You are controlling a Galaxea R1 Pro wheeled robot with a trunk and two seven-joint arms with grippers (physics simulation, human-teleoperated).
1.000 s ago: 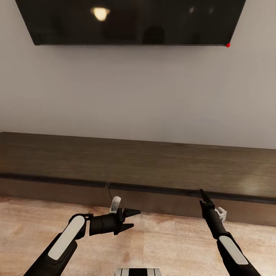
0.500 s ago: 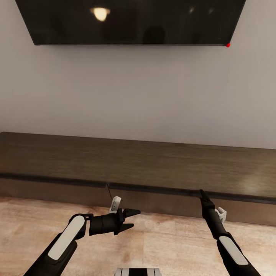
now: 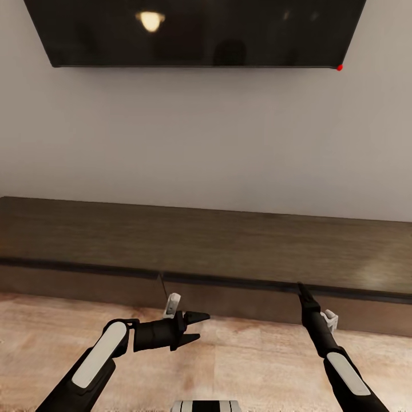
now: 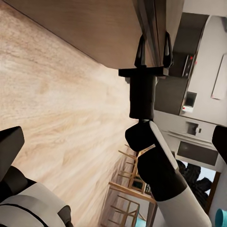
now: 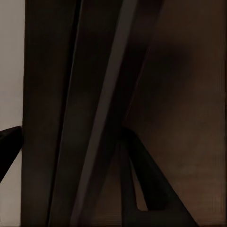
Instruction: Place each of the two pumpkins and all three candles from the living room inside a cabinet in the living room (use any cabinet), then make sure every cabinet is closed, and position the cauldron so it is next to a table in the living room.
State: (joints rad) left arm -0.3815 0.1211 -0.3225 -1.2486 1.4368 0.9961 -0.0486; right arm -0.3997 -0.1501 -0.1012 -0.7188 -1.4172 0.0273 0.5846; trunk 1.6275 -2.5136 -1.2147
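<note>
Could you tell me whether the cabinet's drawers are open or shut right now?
Shut: the cabinet fronts sit flush under its top, no pale drawer insides showing.

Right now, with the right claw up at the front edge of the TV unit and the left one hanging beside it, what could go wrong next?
1. The right claw sits at the dark groove under the top of the TV unit; its fingers look spread in the left wrist view, so they may slip off rather than catch the drawer edge.
2. The drawer fronts look closed, and pulling at this slanted angle could jam.
3. The left claw hovers open above the wood floor, close to where a drawer would slide out.
</note>
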